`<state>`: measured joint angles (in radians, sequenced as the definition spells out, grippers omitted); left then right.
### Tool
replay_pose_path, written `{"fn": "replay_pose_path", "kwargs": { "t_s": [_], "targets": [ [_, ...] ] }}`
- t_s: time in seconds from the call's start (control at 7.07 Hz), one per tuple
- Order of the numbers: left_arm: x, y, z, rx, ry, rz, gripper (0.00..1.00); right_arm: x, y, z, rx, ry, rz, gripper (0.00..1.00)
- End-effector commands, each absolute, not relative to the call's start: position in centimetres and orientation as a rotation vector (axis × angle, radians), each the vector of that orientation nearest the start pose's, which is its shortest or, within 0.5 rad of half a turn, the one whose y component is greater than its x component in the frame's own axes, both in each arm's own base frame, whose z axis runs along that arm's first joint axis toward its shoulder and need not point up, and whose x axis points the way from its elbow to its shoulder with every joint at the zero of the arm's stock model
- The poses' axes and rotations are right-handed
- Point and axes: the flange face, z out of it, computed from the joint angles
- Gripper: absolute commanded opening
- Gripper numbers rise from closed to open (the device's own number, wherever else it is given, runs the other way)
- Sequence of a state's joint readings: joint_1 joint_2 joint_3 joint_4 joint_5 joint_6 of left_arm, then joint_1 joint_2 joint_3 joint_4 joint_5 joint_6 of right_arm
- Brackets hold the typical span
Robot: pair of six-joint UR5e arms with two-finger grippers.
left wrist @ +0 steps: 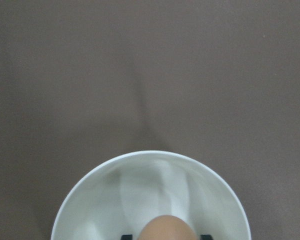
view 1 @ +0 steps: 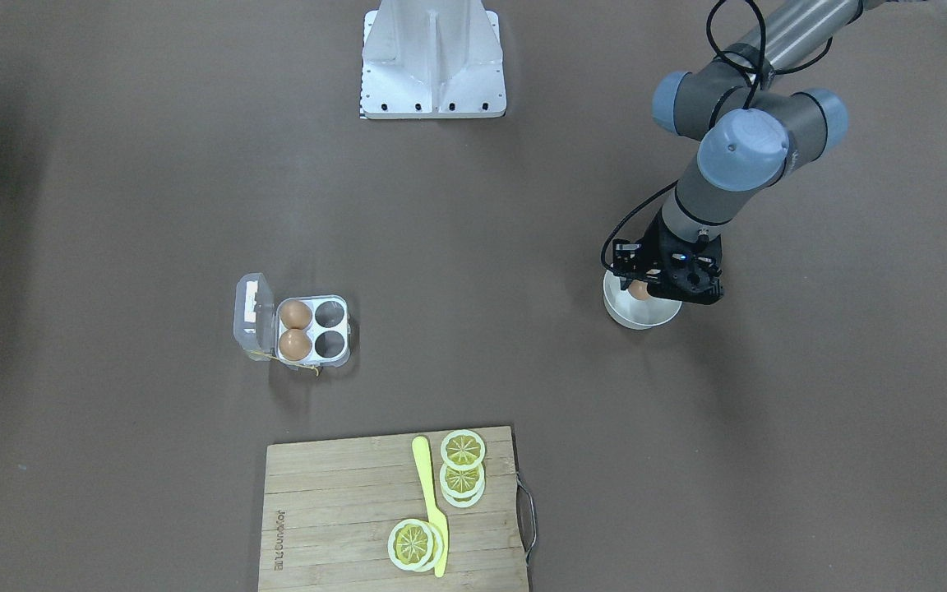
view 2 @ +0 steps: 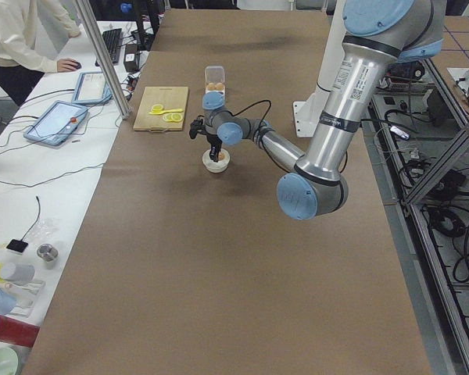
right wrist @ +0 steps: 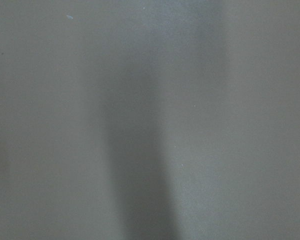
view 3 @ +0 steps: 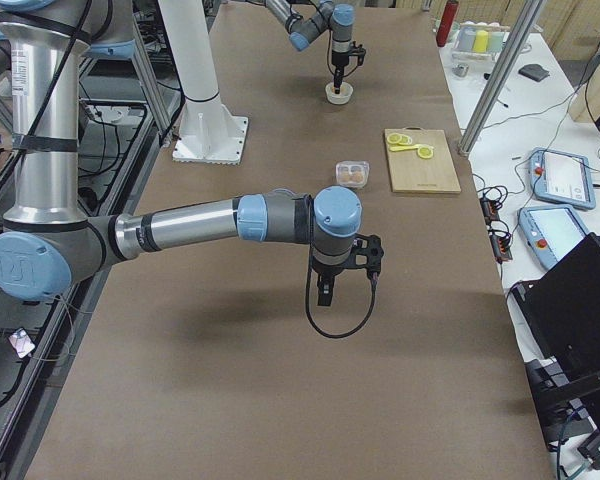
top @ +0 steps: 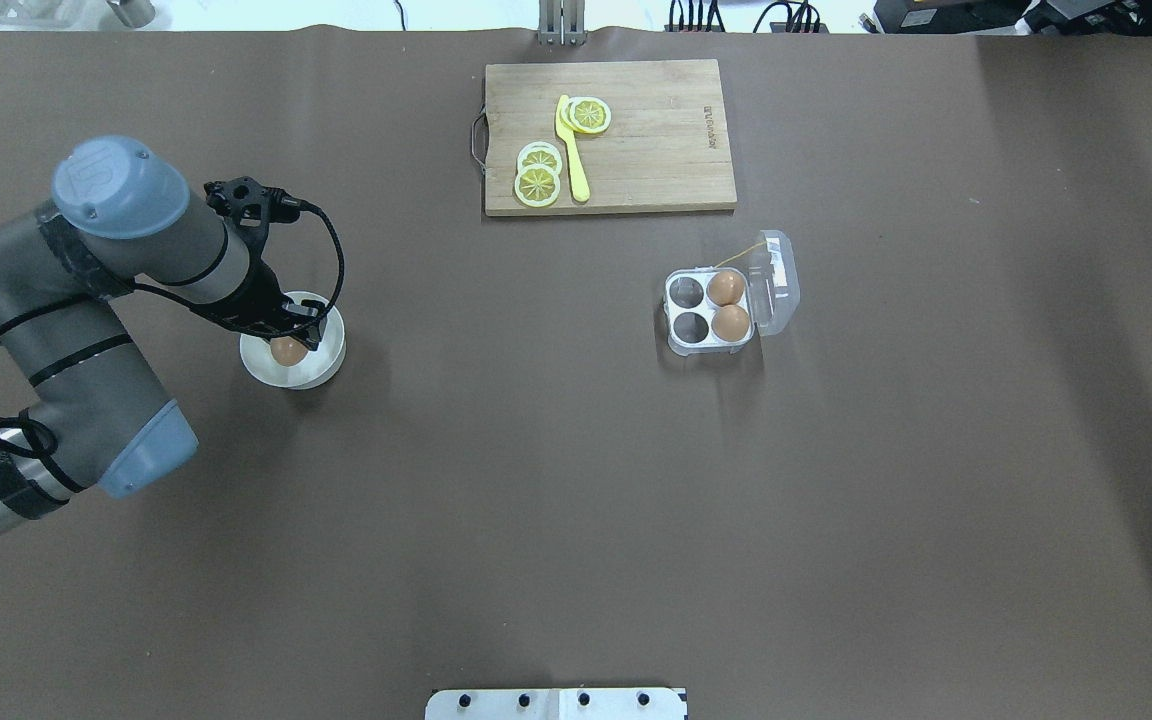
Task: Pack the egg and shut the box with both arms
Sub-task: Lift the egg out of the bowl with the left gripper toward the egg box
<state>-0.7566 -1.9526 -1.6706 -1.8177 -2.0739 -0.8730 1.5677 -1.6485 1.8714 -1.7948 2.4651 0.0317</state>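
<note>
I see the left arm [top: 86, 300] reaching over the white bowl [top: 328, 352]. The right arm [view 3: 190, 225] is over bare table [top: 536, 500], and I can't tell the right gripper [view 3: 326, 292] spread. The box [top: 704, 306] is open and well apart, with two eggs [top: 726, 288] inside. The left gripper [top: 286, 338] fingers flank the egg [top: 288, 351] in the bowl, contact unclear.

Overhead cam looks down on the table [top: 536, 500] from behind the robot's base [top: 556, 704]; front cam faces back at it, steeply. Side cams shoot along the table from each end. Left wrist cam sits close over the bowl [left wrist: 90, 210], right one sees only tabletop. Both top views share the box [top: 708, 307] and cutting board [top: 656, 150].
</note>
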Motion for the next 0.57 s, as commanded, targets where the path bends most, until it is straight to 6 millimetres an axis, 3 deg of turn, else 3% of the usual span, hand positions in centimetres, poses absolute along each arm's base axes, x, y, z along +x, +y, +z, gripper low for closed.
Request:
{"fn": "replay_pose_path", "kwargs": {
  "t_s": [0.0, 0.14, 0.42],
  "targets": [
    [37.5, -50.7, 35.5, 0.152, 0.874, 0.087, 0.0, 5.4, -45.0, 56.2, -0.016, -0.894, 0.027, 1.0],
    [36.8, -50.9, 34.1, 0.143, 0.897, 0.019, 0.0, 5.4, -45.0, 56.1, -0.014, -0.894, 0.026, 1.0],
    [37.4, -51.1, 31.1, 0.113, 0.941, -0.082, 0.0, 5.4, -45.0, 56.1, -0.014, -0.894, 0.026, 1.0]
  ]
}}
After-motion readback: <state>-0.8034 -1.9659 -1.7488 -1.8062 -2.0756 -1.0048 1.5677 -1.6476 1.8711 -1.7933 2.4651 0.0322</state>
